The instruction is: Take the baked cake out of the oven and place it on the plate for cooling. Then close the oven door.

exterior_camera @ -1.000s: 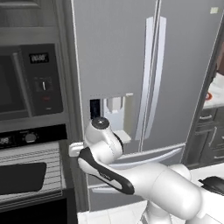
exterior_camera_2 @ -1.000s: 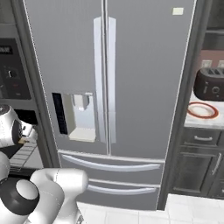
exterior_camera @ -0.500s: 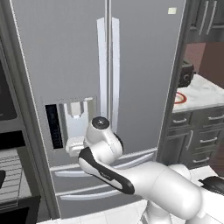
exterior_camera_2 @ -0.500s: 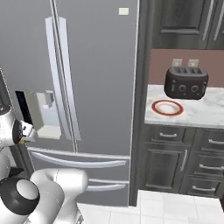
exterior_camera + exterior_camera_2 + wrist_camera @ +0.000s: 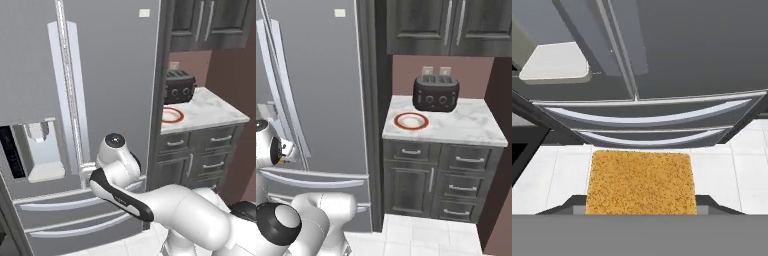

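Observation:
A square golden-brown cake (image 5: 639, 182) fills the gap between my gripper's (image 5: 640, 204) two dark fingertips (image 5: 566, 204) in the hand view, and the gripper is shut on it, held above the white floor in front of the fridge drawers. The plate (image 5: 411, 121), round with a red-orange rim and white centre, lies on the marble counter (image 5: 471, 127) just in front of the black toaster (image 5: 436, 94). The plate (image 5: 172, 115) lies well right of my arm's wrist (image 5: 115, 147). Of the oven, only the open door's dark corner shows, at the left edge of the hand view.
A tall grey French-door fridge (image 5: 105, 75) with a water dispenser (image 5: 42, 150) and two bottom drawers stands right ahead. Dark drawers (image 5: 441, 180) sit under the counter and dark wall cabinets (image 5: 441, 25) hang above it. A brown side wall (image 5: 501, 150) closes the right end.
The whole scene has slid left as the base drove right: the microwave side mostly left the views, and the counter with plate and toaster came in. The cake stays in the gripper.

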